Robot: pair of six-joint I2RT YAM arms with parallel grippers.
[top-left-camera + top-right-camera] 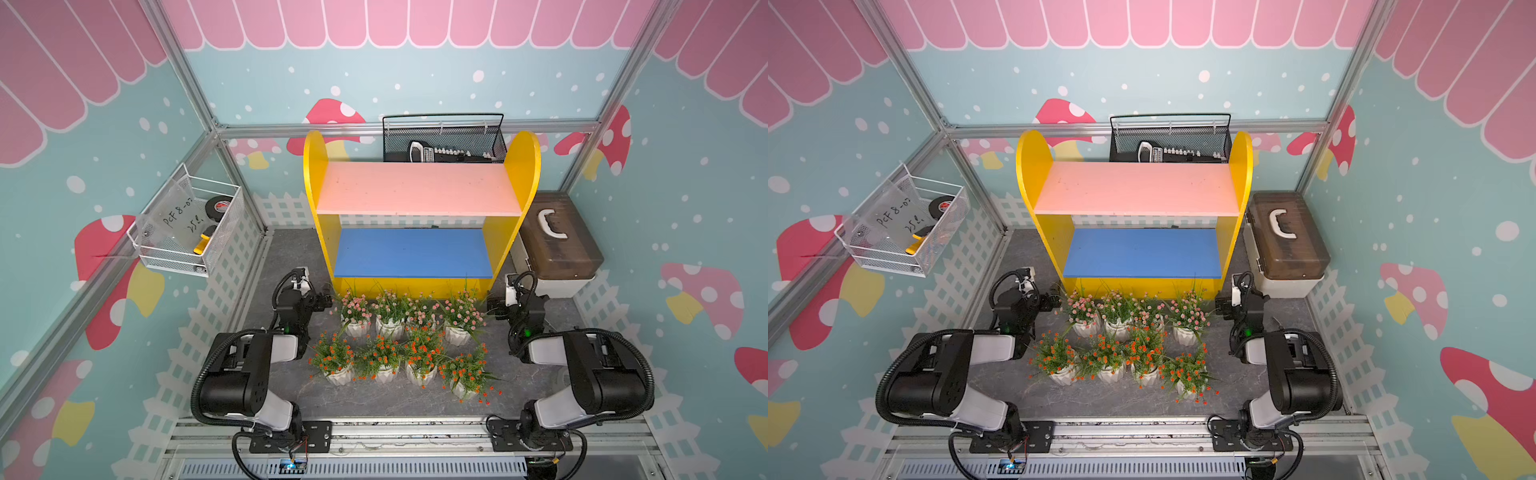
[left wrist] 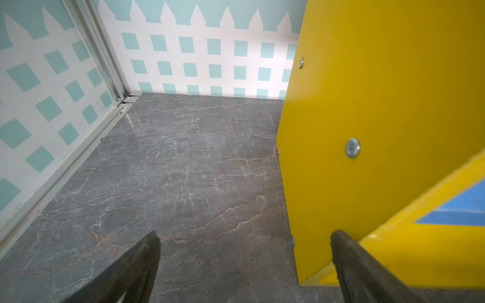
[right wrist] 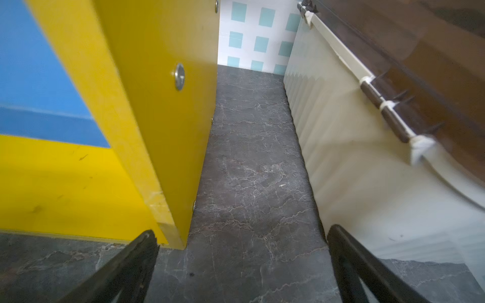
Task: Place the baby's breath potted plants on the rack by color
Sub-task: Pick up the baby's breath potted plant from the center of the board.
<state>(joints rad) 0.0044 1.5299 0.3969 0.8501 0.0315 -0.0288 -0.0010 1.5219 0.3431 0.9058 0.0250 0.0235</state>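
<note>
The baby's breath potted plants stand in two rows on the grey floor in front of the rack [image 1: 316, 178], in both top views. The pink-flowered row [image 1: 409, 311] [image 1: 1133, 309] is nearer the rack and the orange-flowered row [image 1: 399, 359] [image 1: 1121, 357] is nearer the arm bases. The rack's pink shelf [image 1: 415, 187] and blue shelf [image 1: 411, 253] are bare. My left gripper [image 2: 245, 233] [image 1: 322, 301] hangs open and empty left of the pink row, beside the rack's left yellow panel [image 2: 367, 105]. My right gripper [image 3: 241, 230] [image 1: 496, 305] is open and empty right of the row, facing the gap beside the right panel [image 3: 162, 105].
A brown-lidded white box [image 1: 557, 241] [image 3: 341, 131] stands right of the rack, leaving a narrow floor strip between them. A black wire basket [image 1: 444, 137] hangs behind the rack. A white wire basket [image 1: 187, 224] hangs on the left wall. Walls close in on three sides.
</note>
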